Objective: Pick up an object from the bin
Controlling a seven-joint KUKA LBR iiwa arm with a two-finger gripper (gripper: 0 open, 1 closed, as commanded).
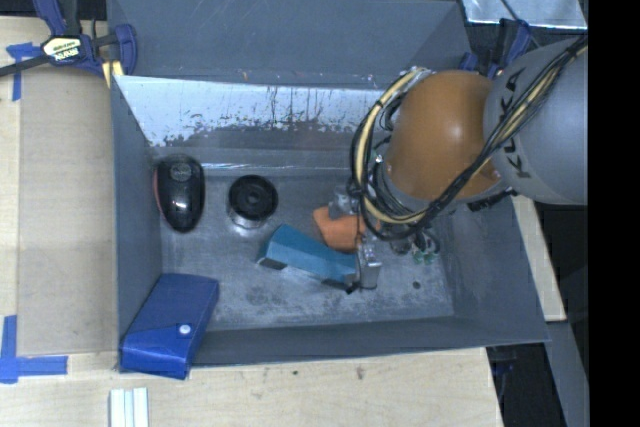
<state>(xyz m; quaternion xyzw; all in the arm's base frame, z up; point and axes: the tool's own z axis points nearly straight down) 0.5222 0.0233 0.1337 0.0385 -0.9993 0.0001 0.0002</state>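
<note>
My gripper (366,273) hangs low in the right half of the bin, its fingertip at the right end of a teal-blue oblong block (303,255) that lies flat on the floor. An orange thing (338,226) sits just behind that block, partly hidden by my wrist. Left of them stands a round black cap-like thing with a silvery base (252,199).
A black computer mouse (180,194) lies at the bin's left, near the back wall. A blue box (172,324) leans on the front left corner of the bin. The arm with its orange cover and cables covers the bin's right side.
</note>
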